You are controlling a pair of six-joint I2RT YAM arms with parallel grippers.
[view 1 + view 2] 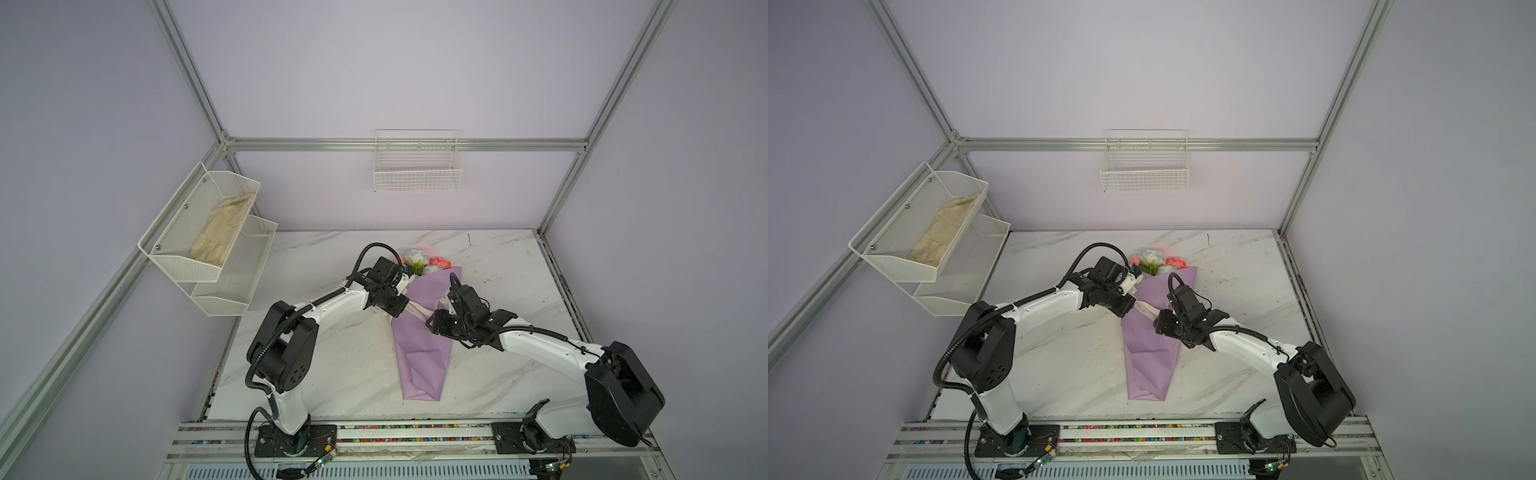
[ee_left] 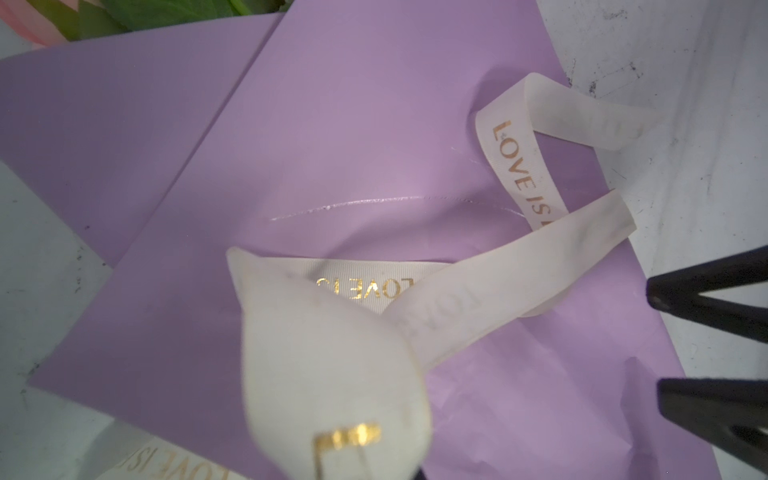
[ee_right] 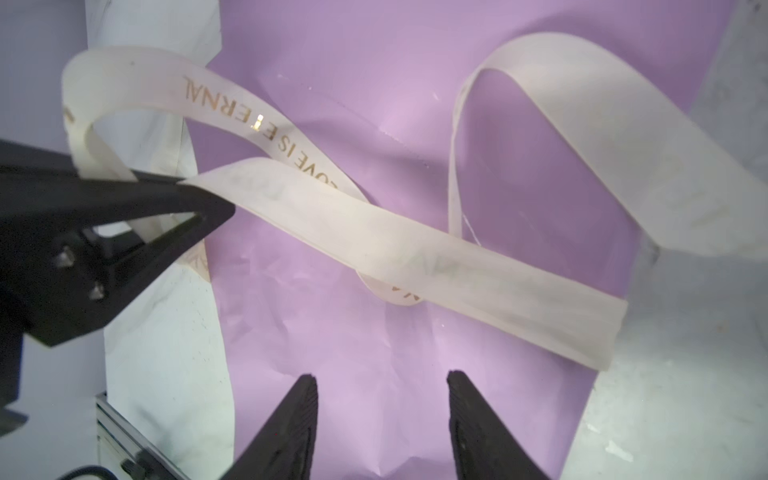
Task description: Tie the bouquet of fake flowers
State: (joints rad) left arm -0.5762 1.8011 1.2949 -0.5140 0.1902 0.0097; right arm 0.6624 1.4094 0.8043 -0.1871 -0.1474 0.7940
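Now, left gripper (image 3: 199, 199): I see it clamped on the cream ribbon (image 3: 415, 249).
Right gripper (image 3: 382, 376): jaws apart, empty, over the lilac-wrapped bouquet (image 3: 374, 166).

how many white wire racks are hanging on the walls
2: a two-tier mesh rack on the left wall and a small wire basket on the back wall. None looks hidden.
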